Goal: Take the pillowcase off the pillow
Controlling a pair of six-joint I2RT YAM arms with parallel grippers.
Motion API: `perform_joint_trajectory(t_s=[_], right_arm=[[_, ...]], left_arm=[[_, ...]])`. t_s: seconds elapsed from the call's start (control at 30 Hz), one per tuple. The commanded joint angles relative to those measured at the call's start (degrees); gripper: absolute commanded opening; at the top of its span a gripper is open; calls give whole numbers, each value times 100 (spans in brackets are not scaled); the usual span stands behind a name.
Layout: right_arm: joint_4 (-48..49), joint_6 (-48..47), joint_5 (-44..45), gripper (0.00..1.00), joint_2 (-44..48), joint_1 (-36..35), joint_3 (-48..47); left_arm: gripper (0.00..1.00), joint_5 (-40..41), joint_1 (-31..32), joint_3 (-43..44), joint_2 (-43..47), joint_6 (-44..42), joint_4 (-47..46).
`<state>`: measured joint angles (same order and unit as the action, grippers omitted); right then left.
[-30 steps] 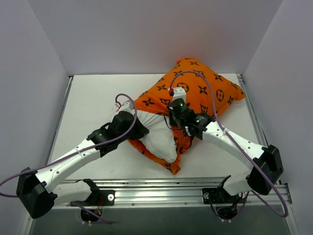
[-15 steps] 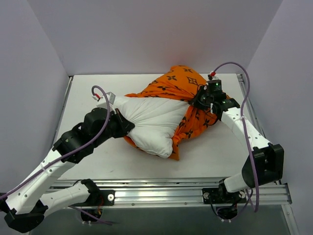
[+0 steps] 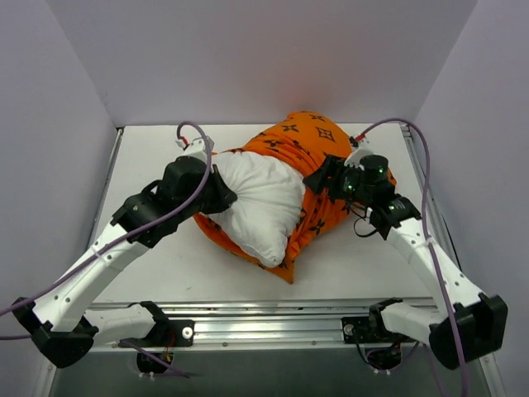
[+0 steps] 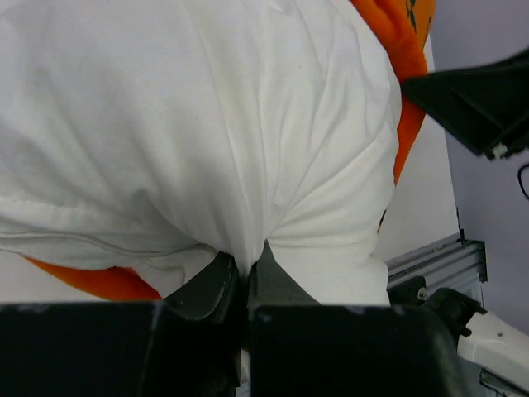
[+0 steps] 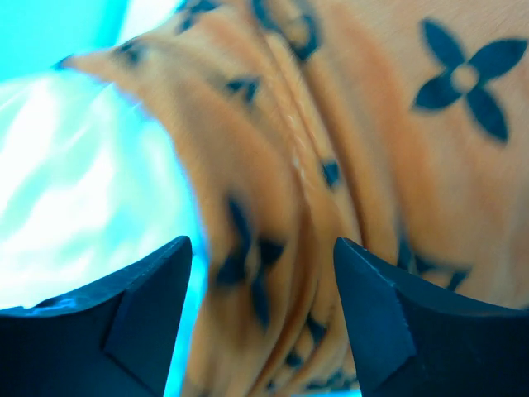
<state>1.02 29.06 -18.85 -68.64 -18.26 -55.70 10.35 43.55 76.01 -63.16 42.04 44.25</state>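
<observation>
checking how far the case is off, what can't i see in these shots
Pillow, far end: top view, tucked inside the pillowcase, so its covered length is unknowable.
Right fingers: right wrist view is blurred, so contact with the cloth is unclear.
Left fingers: left wrist view, tips buried in a pinched pillow fold.
Pillowcase underside: every view, hidden beneath the bundle.

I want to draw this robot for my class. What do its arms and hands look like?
The left arm and the right arm have white tube sections joined by chunky black joints. A thin purple cable loops along each one. The left hand and right hand have black wedge-shaped fingers, and a small green light glows near the right hand.
</observation>
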Motion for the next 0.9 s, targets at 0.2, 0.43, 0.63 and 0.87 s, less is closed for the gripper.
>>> perform_joint_trajectory(t_s=[0.2,0.43,0.63,0.87], right_arm=[[-339,-568,-496,73,1933,-125,788],[-198,-542,-1226,79,2487,-397,1571],[617,-305,-1182,81,2260,-906,2019],[2129,-102,-42,79,1302,-2049,2301]], left_arm=[[2,775,-66,2233,-1497,-346,-1726],[2,1215,-75,2779,-2165,-311,-1832],[2,1180,-48,2770,-2289,-3,-2016],[2,1083,136,2735,-2351,155,-2087]])
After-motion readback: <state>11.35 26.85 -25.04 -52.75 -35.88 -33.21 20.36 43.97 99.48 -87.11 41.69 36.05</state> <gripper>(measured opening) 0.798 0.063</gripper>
